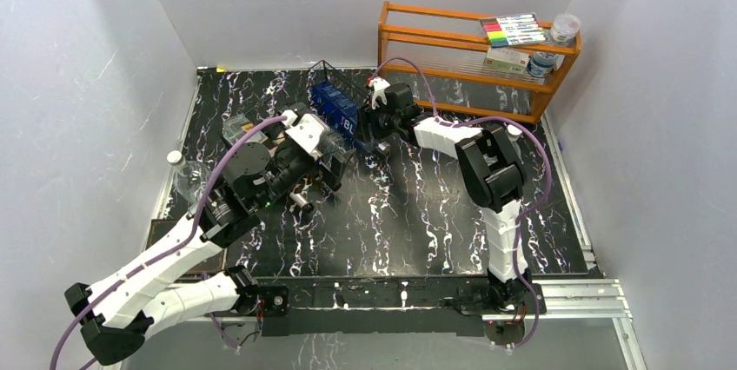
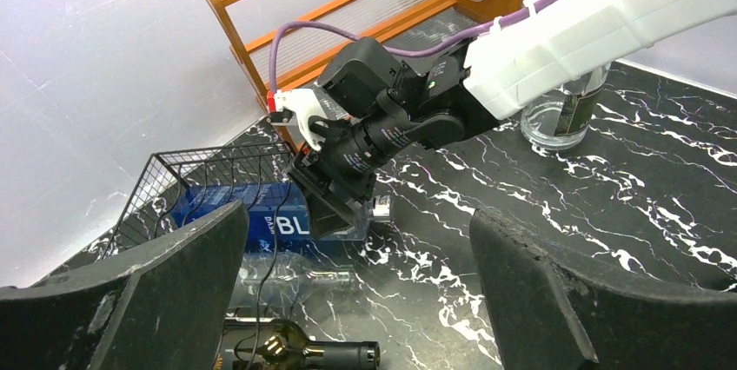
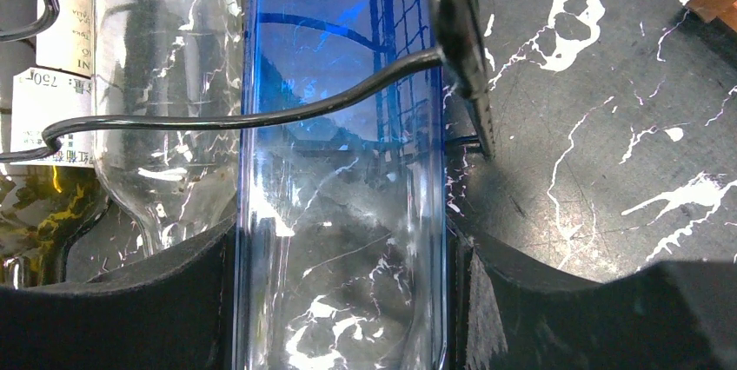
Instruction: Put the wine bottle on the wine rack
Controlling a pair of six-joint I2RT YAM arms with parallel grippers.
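The right end effector (image 3: 341, 300) is clamping the blue bottle (image 3: 343, 83), with its fingers (image 3: 539, 300) pressing on both sides of the glass body. The blue bottle is lying on its side in the rack (image 3: 261, 118), in the end slot just beside a clear bottle (image 3: 165, 83), and thin wires are crossing over it. The step in hand is looking like the final seating and release. To do it well, the arm should be easing the blue bottle straight along the slot without twisting, until the glass is resting on the wire rather than hanging from the grip. Smooth glass is likely to slip, so the opening should be slow and only as wide as needed, since the rack's side wire is sitting just beside one finger. The retreat should be going straight back along the bottle's axis, so nothing is dragging the rack across the table (image 2: 608, 196). The left end effector (image 2: 356, 248) is hovering near the rack, spread wide and holding nothing, above a dark bottle (image 2: 304, 353) lying in the rack.
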